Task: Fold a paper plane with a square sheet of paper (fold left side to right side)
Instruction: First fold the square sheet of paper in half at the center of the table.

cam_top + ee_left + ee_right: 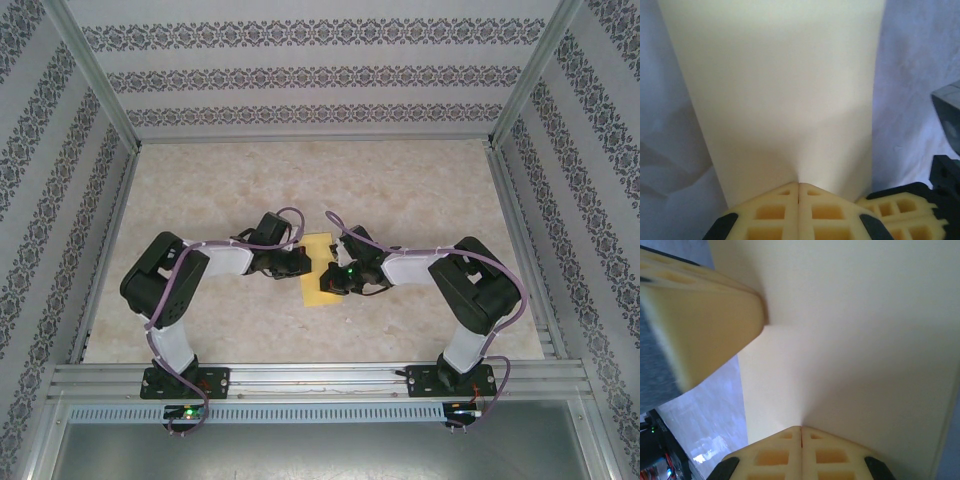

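1. nearest thing in the top view is a ribbed aluminium rail (320, 378) across the near edge of the table. both arm bases are bolted onto it.
2. the left arm (165, 285) and right arm (470, 285) have chunky black joints and smooth white shells. a purple cable (290, 215) loops along each, and both elbows bend inward so the wrists meet mid-table.
3. the left gripper (799, 186) has blocky pale yellow fingers, rubbery looking, with a waffle grid of square pockets. they're pressed flat together, just a thin seam between them. the tips rest on top of the sheet of paper (318, 270), with a little shadow fanning out from them.
4. the right gripper (801, 429) has the same waffle fingers. it's clamped tight too, with the tips pressed down on the paper and a soft shadow spreading from them.
5. the two grippers sit just beside each other. the right one's pads (900, 212) show at the lower right of the left wrist view. one left finger (705, 325) presses the sheet at the upper left of the right wrist view.
6. the paper is matte, smooth and pale yellow with straight edges. from above it reads as a narrow upright strip in the middle of the table, between the two wrists. can't tell if it's lifted or lying flat.
7. the table (250, 180) is cream with a marble look.
8. furthest back is wallpaper (320, 75) with dark lacy bands, framed by aluminium posts.
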### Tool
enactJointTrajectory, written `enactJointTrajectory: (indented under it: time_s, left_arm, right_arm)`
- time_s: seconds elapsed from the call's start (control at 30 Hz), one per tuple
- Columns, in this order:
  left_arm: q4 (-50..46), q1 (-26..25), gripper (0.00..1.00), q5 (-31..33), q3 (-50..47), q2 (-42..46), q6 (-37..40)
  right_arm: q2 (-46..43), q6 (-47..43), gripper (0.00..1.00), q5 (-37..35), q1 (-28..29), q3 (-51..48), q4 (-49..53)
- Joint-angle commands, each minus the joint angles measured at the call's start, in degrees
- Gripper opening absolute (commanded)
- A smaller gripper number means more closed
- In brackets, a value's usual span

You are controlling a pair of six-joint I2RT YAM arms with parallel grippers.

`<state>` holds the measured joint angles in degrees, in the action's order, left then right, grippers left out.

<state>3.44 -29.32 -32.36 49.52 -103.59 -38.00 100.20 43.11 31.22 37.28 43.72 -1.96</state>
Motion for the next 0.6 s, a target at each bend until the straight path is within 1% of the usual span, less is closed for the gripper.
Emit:
enactJointTrajectory:
  time_s: [0.0,0.33,0.57]
  left_arm:
    - [2.3,0.7,0.0,1.2,0.3,-0.9,0.3]
    - [1.9,2.2,0.0,6.1,-1.0,-1.9,1.6]
    - [1.8,4.5,0.0,6.6,1.4,-3.2,2.6]
  right_arm:
    - [4.8,-2.0,0.0,-6.2,0.2,-2.0,4.9]
    - [5.2,-3.0,0.0,-7.6,-0.4,-2.7,6.2]
    - [5.3,-3.6,0.0,-8.1,-0.8,-3.2,6.5]
